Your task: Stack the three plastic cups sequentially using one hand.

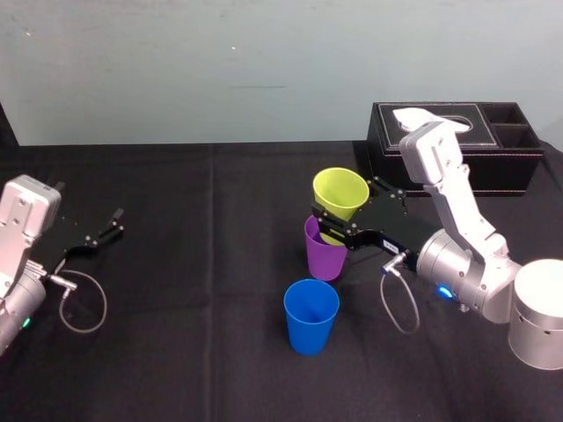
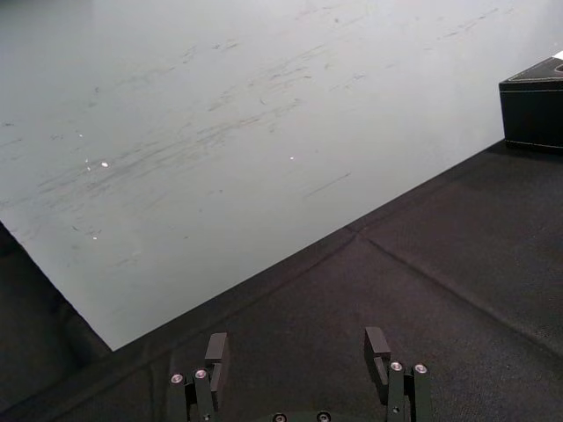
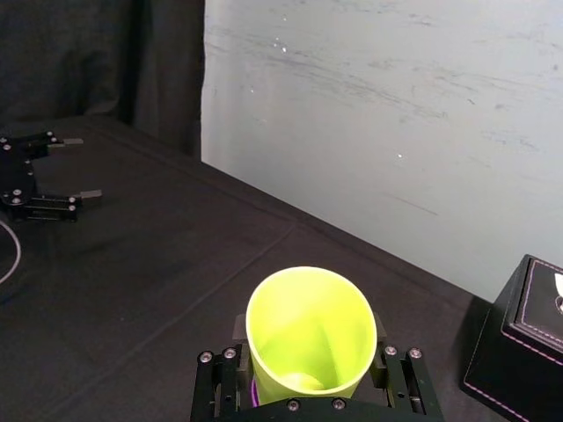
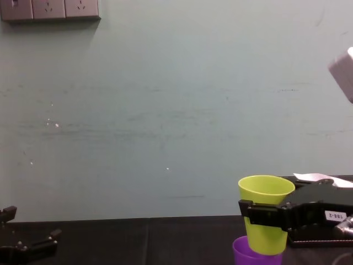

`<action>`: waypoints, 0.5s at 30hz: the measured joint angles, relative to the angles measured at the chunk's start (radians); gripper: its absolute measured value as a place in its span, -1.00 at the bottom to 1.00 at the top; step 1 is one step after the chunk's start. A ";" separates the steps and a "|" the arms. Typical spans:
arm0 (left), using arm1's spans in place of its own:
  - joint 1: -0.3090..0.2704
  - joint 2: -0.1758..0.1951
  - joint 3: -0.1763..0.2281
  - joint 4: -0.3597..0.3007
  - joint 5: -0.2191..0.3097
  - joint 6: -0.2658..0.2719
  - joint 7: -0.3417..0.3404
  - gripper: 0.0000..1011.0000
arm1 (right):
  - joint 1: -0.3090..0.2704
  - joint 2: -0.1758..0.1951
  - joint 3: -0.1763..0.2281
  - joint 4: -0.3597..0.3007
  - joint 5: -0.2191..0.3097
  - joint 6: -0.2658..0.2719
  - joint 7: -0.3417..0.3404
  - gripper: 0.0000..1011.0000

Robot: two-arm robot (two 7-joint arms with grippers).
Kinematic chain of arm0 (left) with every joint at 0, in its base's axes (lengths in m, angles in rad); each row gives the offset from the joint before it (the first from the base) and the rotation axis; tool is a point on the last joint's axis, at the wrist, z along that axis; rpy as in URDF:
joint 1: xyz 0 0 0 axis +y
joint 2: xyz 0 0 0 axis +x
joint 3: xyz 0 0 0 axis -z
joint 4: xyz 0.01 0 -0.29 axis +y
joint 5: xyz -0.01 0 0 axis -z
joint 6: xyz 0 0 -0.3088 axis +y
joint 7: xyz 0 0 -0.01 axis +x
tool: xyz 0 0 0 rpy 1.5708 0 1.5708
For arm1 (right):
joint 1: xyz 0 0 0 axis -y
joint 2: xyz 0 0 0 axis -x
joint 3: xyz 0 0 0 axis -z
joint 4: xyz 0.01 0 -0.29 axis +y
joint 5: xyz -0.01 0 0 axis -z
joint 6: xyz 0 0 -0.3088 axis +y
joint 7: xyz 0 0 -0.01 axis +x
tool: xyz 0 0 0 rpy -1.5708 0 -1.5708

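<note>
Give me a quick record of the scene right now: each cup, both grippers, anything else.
yellow-green cup: held by right gripper, base at purple cup's mouth
purple cup: upright, under yellow-green cup
blue cup: upright, alone, nearer the robot
right gripper: shut on yellow-green cup
left gripper: open, parked at far left
black box: back right

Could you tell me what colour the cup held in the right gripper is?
Yellow-green; the cup in the right gripper shows best in the right wrist view.

Plain wall (image 1: 176, 70), black desk (image 1: 193, 264).
Scuffed pale-green wall behind a desk draped in black cloth; row of sockets (image 4: 49, 9) upper left in the chest view.
</note>
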 joint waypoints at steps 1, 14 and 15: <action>0.000 0.000 0.000 0.000 0.000 0.000 0.000 1.00 | 0.003 -0.002 -0.001 0.004 -0.002 -0.001 0.000 0.48; 0.000 0.000 0.000 0.000 0.000 0.000 0.000 1.00 | 0.023 -0.016 -0.007 0.034 -0.016 -0.010 0.002 0.48; 0.000 0.000 0.000 0.000 0.000 0.000 0.000 1.00 | 0.023 -0.016 -0.008 0.036 -0.017 -0.010 0.002 0.48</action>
